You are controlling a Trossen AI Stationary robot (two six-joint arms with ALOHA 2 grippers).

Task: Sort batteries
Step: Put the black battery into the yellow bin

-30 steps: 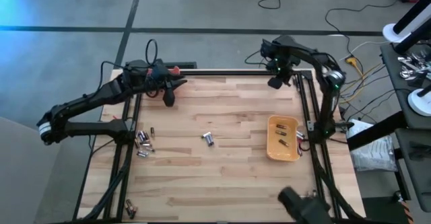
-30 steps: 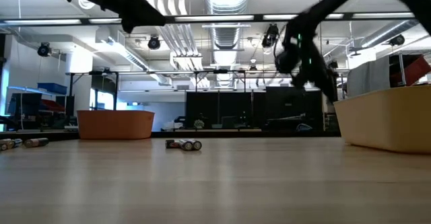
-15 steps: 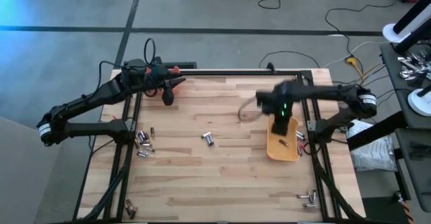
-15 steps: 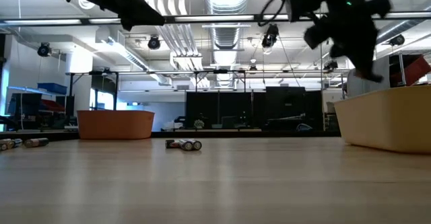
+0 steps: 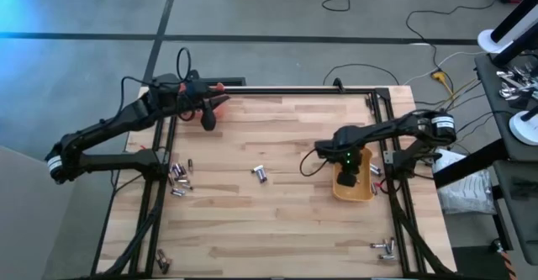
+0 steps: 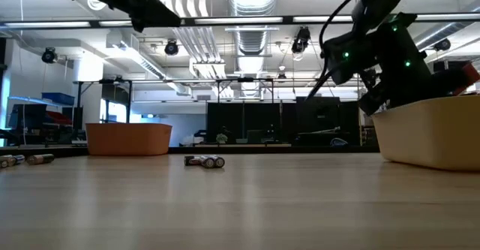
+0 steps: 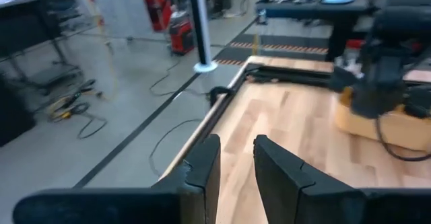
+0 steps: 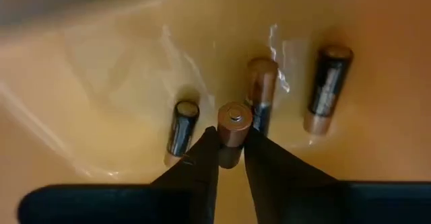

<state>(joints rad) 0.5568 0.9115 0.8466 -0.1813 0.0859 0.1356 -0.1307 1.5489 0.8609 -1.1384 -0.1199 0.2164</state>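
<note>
My right gripper [image 5: 351, 167] hangs over the yellow bin [image 5: 340, 187] at the table's right edge, shut on a copper-topped battery [image 8: 233, 126]. Three more batteries [image 8: 258, 95] lie flat on the bin floor under it. Loose batteries lie on the wood: a pair mid-table [image 5: 261, 173], a cluster by the left edge [image 5: 178, 177], and a few at the near corners [image 5: 385, 246]. My left gripper [image 5: 208, 117] waits near the far left corner. Its fingers [image 7: 203, 167] stand a narrow gap apart, holding nothing. My right gripper pinches one battery between its two fingers [image 8: 205, 158], which meet it on its sides just below the copper end [image 8: 234, 118]. The fingers come from above, pointing down into the yellow bin. The battery lies along the fingers, end-on to the wrist camera, with its lower end hidden.
An orange bin [image 6: 127, 139] stands toward the far left in the low view. The yellow bin's wall [image 6: 431, 134] fills the low view's right side. Dark frame rails [image 5: 380, 120] run along the table's edges. Bare wood lies between the mid-table pair and the yellow bin.
My right arm has swung quickly from the far right corner toward the near edge and come down over the yellow bin. The left arm has barely moved. The loose batteries on the table lie where they were.
</note>
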